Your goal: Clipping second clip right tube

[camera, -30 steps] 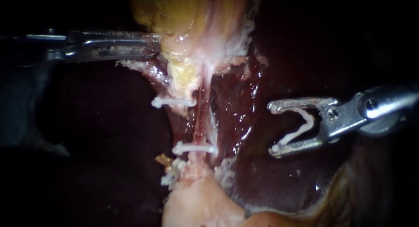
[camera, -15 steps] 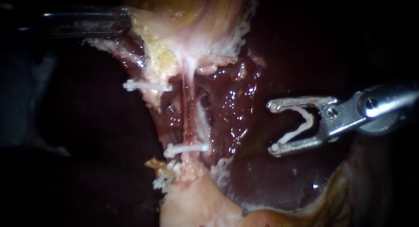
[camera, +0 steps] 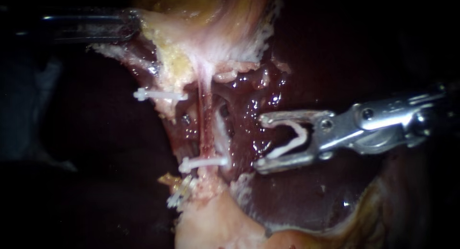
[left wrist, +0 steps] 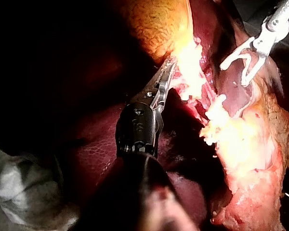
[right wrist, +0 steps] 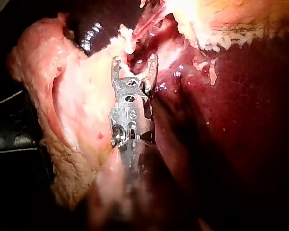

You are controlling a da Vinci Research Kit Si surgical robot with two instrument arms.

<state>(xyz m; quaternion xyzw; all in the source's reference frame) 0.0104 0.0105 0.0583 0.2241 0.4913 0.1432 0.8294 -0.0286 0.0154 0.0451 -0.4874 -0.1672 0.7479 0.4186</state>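
A thin pink-red tube (camera: pixel 206 119) runs taut down the middle of the endoscope view. A white clip (camera: pixel 203 162) crosses its lower end. Another white clip (camera: pixel 160 94) sits higher on the tissue to its left. My right instrument (camera: pixel 261 142) stands just right of the tube, jaws open, with an open white clip (camera: pixel 290 139) seated between them; it touches no tissue. In the right wrist view its jaws (right wrist: pixel 135 65) point at the tube region. My left instrument (camera: pixel 127 26) is shut on the edge of the gallbladder (camera: pixel 206 19), holding it toward the upper left.
Dark red liver (camera: pixel 297 201) lies behind and below my right instrument. More white clips (camera: pixel 179 194) cluster low on the stump above a pale tissue mass (camera: pixel 215 225). In the left wrist view my right instrument (left wrist: pixel 234 73) shows ahead, beyond the yellow fat (left wrist: pixel 192 62).
My left instrument first drew the gallbladder edge up and to the left, stretching the tube. My right instrument then moved left with its clip, closer to the tube.
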